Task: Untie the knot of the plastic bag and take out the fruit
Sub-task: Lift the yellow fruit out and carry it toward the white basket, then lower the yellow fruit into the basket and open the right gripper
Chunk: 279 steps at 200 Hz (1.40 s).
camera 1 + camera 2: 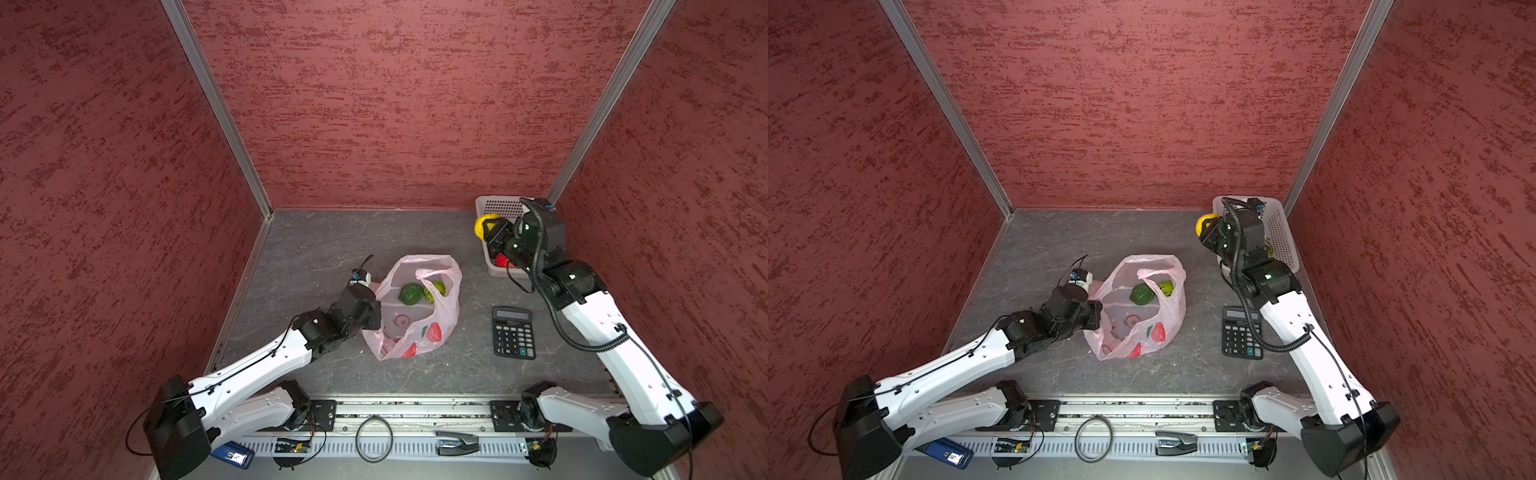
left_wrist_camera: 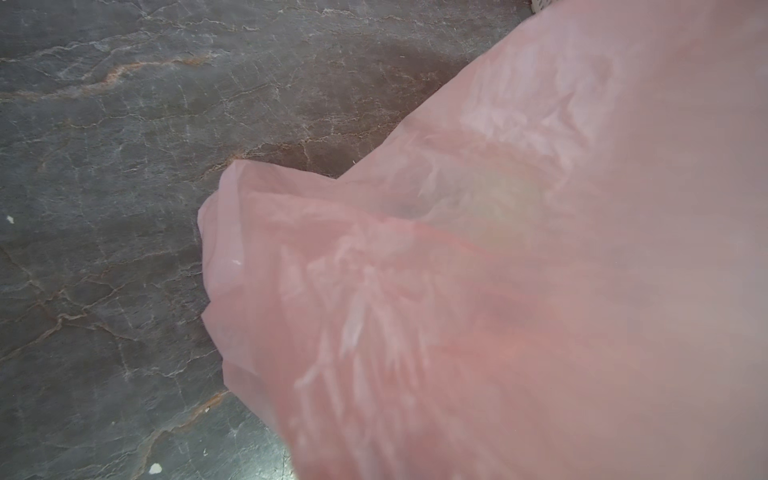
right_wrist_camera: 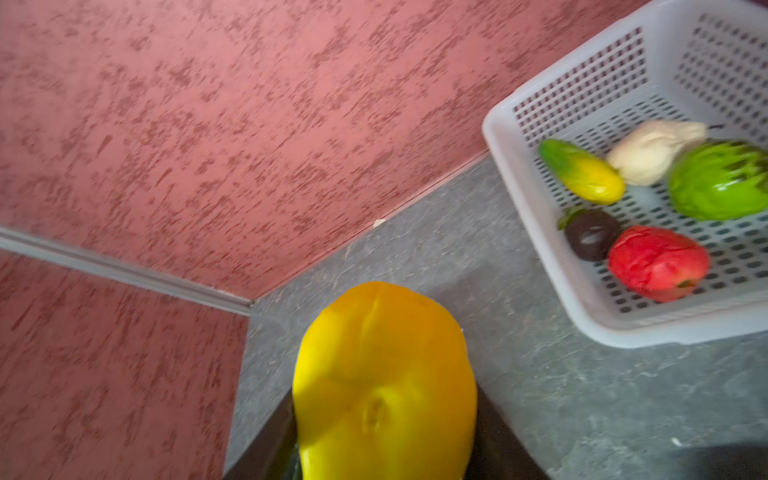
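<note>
The pale pink plastic bag lies mid-table with its mouth gaping; the knot is not in view. Inside it lie a dark green fruit and a bumpy yellow-green one. My left gripper is shut on the bag's left edge; in the left wrist view the bag's pink film hides the jaws. My right gripper hangs above the table beside the white basket, shut on a yellow fruit. In the basket lie red, dark purple, yellow-green, cream and bumpy green fruit.
A black calculator lies right of the bag, near the right arm. Red walls close in the table on three sides. On the front rail lie a black ring, a stapler and a blue item.
</note>
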### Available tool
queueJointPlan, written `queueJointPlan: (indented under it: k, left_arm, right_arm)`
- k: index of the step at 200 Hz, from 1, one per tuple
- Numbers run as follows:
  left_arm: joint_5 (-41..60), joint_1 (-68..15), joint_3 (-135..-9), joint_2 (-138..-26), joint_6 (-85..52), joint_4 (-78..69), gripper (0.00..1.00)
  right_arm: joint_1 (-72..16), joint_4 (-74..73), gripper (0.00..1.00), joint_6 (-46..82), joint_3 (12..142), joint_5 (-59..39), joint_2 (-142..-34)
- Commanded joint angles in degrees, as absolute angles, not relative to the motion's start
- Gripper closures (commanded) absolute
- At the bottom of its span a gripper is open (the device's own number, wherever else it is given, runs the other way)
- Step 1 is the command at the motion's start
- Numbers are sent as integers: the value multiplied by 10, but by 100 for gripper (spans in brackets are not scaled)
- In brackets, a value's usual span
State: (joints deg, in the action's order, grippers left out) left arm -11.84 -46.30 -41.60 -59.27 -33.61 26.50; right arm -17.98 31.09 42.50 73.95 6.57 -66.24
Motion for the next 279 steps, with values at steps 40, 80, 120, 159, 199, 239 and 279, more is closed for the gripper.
queueJointPlan:
  k: [40, 80, 120, 159, 199, 239, 279]
  left_arm:
    - [-113, -467, -430, -592, -333, 253, 100]
    - [-113, -467, -427, -588, -334, 257, 100]
    - [-118, -466, -420, -577, -335, 265, 100]
    - [-122, -464, -416, -570, -338, 269, 100]
    - [-122, -463, -416, -571, -341, 267, 100]
    - [-122, -463, -413, -570, -343, 264, 100]
    - [-121, -463, -413, -569, -341, 260, 100]
  right_arm:
    - [-34, 173, 57, 363, 694, -1, -770]
    - [7, 118, 57, 339, 739, -1, -903]
    - [19, 112, 56, 322, 816, 9, -1020]
    - [24, 133, 53, 314, 890, 9, -1113]
    - [24, 166, 37, 307, 941, 12, -1161]
    - [24, 180, 18, 300, 943, 24, -1152]
    - [21, 191, 6, 290, 929, 29, -1122]
